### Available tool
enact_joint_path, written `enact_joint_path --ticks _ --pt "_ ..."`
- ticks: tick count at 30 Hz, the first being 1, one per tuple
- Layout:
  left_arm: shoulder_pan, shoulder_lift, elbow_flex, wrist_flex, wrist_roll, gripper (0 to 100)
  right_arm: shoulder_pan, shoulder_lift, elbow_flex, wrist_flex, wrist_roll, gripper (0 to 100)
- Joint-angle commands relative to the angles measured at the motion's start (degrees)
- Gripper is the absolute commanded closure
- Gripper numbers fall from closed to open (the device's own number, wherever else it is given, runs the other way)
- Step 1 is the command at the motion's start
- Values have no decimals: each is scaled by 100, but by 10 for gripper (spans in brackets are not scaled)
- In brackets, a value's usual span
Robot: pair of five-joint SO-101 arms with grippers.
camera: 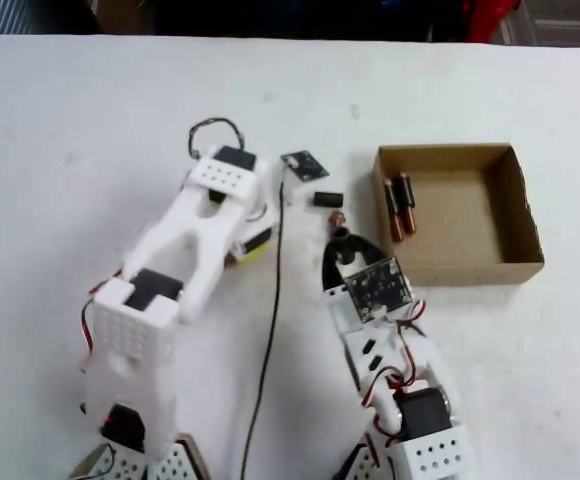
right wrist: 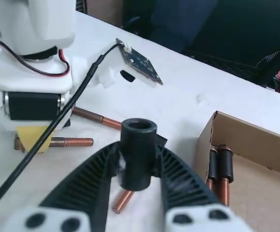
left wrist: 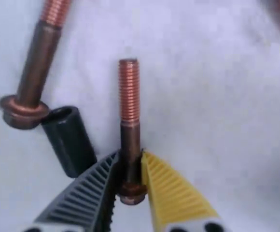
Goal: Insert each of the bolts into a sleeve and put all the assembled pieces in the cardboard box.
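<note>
Clamped with left gripper [left wrist: 129,157] on bolt [left wrist: 129,92] near its head, just beside loose sleeve [left wrist: 70,140] on table [left wrist: 217,96]. Clamped with right gripper [right wrist: 137,152] on upright sleeve [right wrist: 139,133], near cardboard box [right wrist: 248,140]. Likely trouble: pivoting of threaded end in such a short grip, missing the bore, jamming.

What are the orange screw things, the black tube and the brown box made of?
The bolt looks like metal with a shiny copper-coloured finish, and light glints on its threads. The sleeve is matte black. It could be coated metal or plastic; the look leaves that open. The box is plain brown cardboard with thin, folded walls.
</note>
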Motion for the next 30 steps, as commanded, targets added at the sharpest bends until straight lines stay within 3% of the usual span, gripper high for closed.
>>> enact_joint_path --ticks 1,6,11,20,30 --pt "189 -136 -818 879 -79 981 57 -66 44 -13 -62 982" --pt "338 -145 -1741 1793 -651 980 57 -66 44 -13 -62 982" --pt "251 -752 -1635 1820 -1073 980 66 -66 44 -13 -62 982" --pt "154 -2695 510 1591 -1969 980 66 -66 44 -13 -62 982" --pt "-681 -3776 3007 299 -3490 979 66 -66 44 -13 -53 982"
